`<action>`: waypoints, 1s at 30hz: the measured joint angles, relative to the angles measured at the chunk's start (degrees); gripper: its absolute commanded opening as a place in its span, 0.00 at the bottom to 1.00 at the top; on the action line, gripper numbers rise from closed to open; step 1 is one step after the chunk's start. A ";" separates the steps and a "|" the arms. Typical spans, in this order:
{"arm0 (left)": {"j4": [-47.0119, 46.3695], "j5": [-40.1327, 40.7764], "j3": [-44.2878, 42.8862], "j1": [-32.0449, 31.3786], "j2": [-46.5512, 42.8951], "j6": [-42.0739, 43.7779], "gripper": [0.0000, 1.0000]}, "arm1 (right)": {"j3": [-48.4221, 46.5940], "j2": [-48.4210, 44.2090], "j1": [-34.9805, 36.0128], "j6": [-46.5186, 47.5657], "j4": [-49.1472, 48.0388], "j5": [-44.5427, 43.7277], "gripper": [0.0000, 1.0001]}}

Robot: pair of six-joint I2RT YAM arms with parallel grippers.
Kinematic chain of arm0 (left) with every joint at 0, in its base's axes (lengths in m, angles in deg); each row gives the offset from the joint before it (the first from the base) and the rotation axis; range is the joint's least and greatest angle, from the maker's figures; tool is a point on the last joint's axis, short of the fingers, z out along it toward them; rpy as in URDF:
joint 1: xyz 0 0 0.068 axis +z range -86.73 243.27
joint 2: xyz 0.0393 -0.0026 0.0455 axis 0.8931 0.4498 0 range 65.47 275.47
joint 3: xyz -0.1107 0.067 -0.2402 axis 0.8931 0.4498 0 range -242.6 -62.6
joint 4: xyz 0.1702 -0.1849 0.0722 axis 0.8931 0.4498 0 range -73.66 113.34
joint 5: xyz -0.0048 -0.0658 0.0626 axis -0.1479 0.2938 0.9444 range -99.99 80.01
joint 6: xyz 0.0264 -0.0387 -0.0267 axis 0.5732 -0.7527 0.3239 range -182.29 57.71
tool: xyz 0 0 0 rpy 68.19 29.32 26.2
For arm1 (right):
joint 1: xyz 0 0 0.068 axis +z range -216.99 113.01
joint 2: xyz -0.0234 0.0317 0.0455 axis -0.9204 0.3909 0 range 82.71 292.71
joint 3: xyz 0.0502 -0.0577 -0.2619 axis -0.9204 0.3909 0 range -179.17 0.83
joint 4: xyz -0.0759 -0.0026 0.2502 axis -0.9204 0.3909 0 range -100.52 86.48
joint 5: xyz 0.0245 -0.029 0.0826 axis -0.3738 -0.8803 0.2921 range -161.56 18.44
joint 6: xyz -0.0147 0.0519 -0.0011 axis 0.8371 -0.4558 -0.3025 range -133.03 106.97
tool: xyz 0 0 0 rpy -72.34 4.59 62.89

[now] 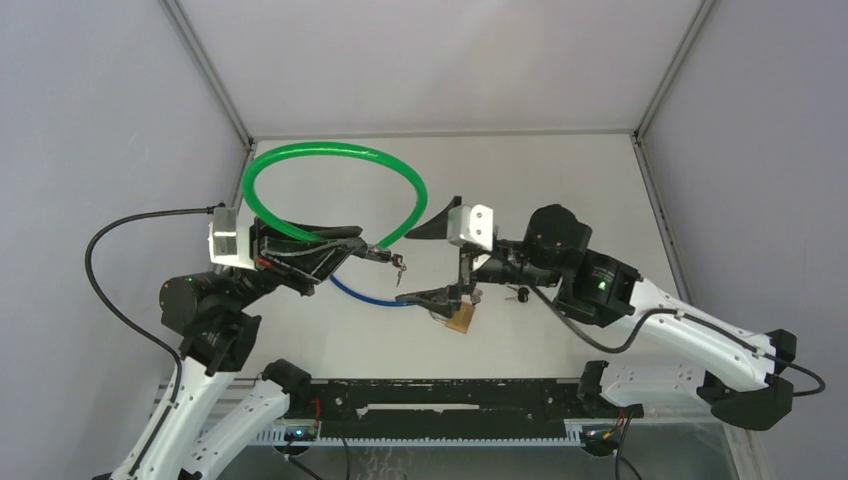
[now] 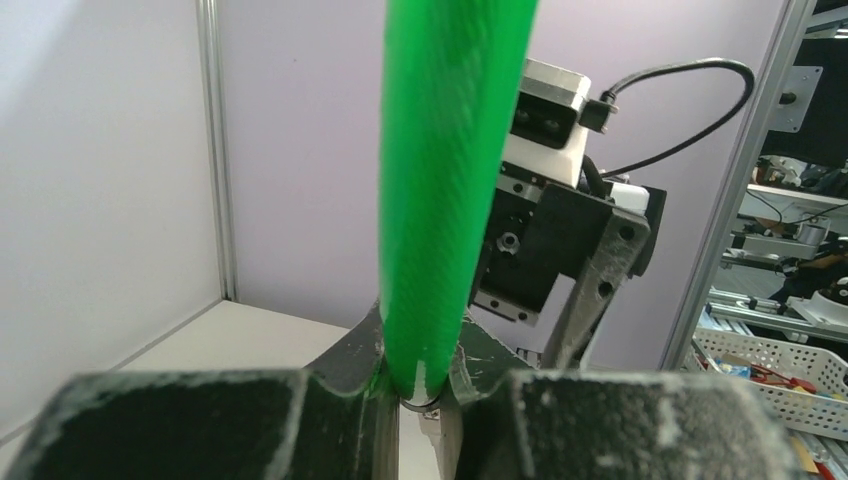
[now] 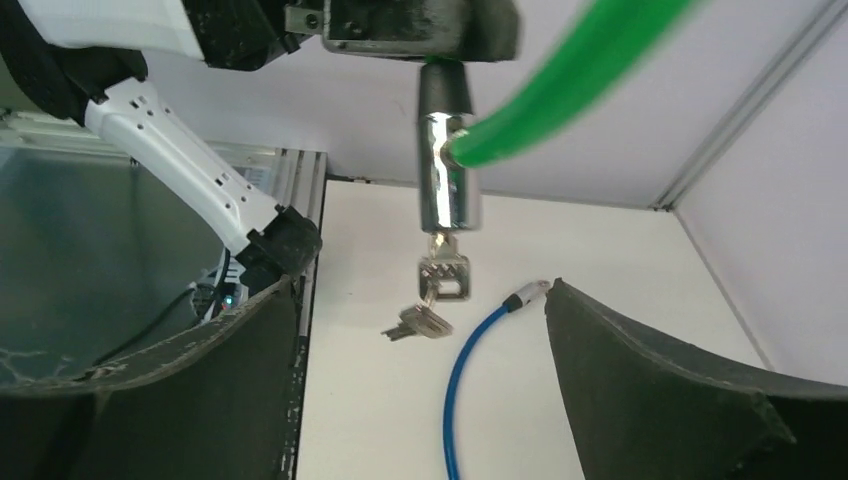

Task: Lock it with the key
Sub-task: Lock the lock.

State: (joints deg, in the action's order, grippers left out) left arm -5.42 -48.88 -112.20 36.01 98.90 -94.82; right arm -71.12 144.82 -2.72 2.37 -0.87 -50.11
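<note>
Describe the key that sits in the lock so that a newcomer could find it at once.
Follow the big green cable loop to the chrome lock barrel held in the left gripper. The silver key sticks out of the barrel's lower end with spare keys dangling from it. Unlike the brass padlock and blue cable nearby, it hangs above the table.

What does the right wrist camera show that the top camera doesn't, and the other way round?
Right wrist only: a key seated in the chrome lock barrel, close up. Top only: the brass padlock on the table by the open right gripper, and the green cable's whole loop. Both: the hanging keys, the blue cable, and the left gripper holding the green cable at its lock end.
</note>
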 measured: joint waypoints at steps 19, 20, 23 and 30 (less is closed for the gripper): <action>0.04 0.15 -0.24 0.02 1.38 -0.09 0.00 | 5.18 1.14 -10.60 -37.22 -13.73 12.33 0.62; 0.09 0.15 -0.24 0.02 1.46 -0.09 0.00 | 5.22 1.38 -10.54 -37.35 -13.94 12.70 0.61; 0.26 0.15 -0.31 0.02 1.44 -0.09 0.00 | 6.25 1.60 -10.71 -37.81 -16.39 14.56 0.59; 0.37 0.13 -0.70 0.00 1.46 -0.11 0.00 | 8.81 2.67 -11.47 -38.95 -21.84 18.78 0.48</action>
State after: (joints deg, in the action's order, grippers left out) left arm -5.05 -48.75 -112.90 36.01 100.36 -94.93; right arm -62.31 147.48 -14.20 -36.58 -22.70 -31.34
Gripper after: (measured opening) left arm 0.178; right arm 0.534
